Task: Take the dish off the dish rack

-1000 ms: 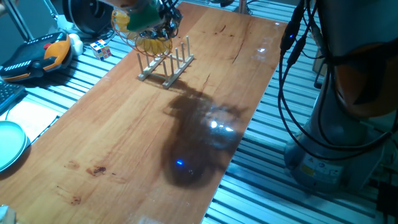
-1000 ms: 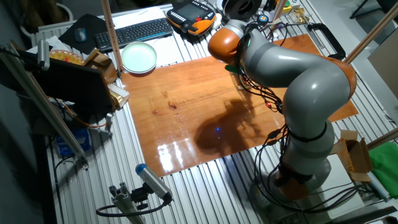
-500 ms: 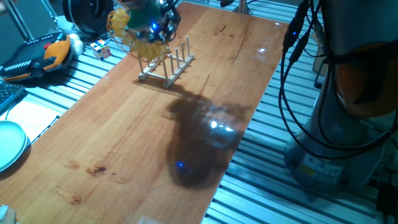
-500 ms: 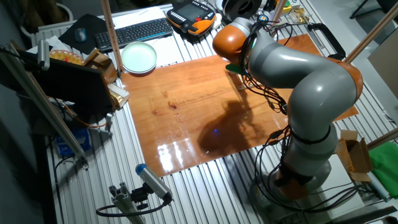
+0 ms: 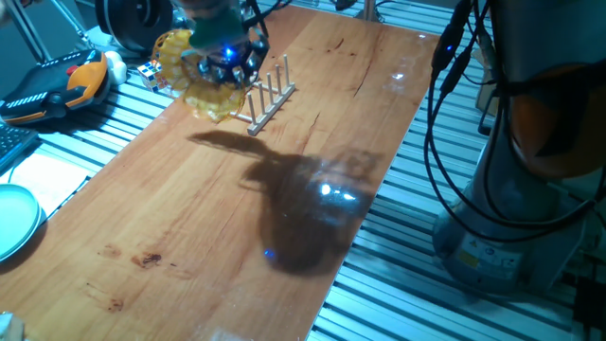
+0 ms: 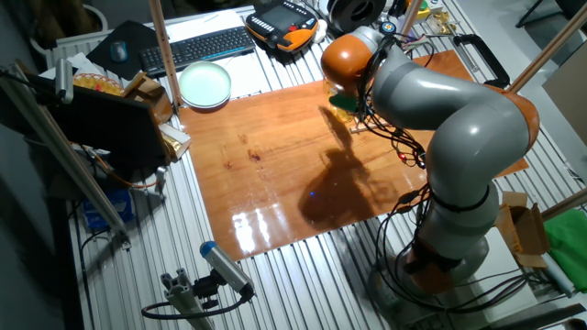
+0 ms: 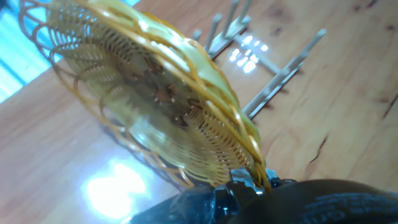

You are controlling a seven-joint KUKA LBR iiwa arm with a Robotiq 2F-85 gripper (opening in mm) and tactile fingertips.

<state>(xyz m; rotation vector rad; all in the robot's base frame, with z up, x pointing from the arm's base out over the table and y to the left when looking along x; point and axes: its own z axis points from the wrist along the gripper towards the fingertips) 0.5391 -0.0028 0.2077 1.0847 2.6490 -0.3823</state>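
The gripper (image 5: pixel 223 66) is clamped on the rim of the yellow wicker dish (image 5: pixel 194 74), as the hand view shows: the woven edge (image 7: pixel 249 155) runs into the fingers at the bottom of that picture. The dish is held tilted in the air, clear of the wooden dish rack (image 5: pixel 267 98) and just beside it, on the side toward the counter's left edge. Its shadow falls on the wooden counter (image 5: pixel 189 227) below.

The rack stands near the far left corner of the counter, pegs upright, with nothing between them. In the hand view the rack (image 7: pixel 267 81) lies behind the dish (image 7: pixel 149 99).

Off the counter's left edge lie a teal plate (image 5: pixel 14 220), a Rubik's cube (image 5: pixel 150 73) and an orange-and-black teach pendant (image 5: pixel 57 87).
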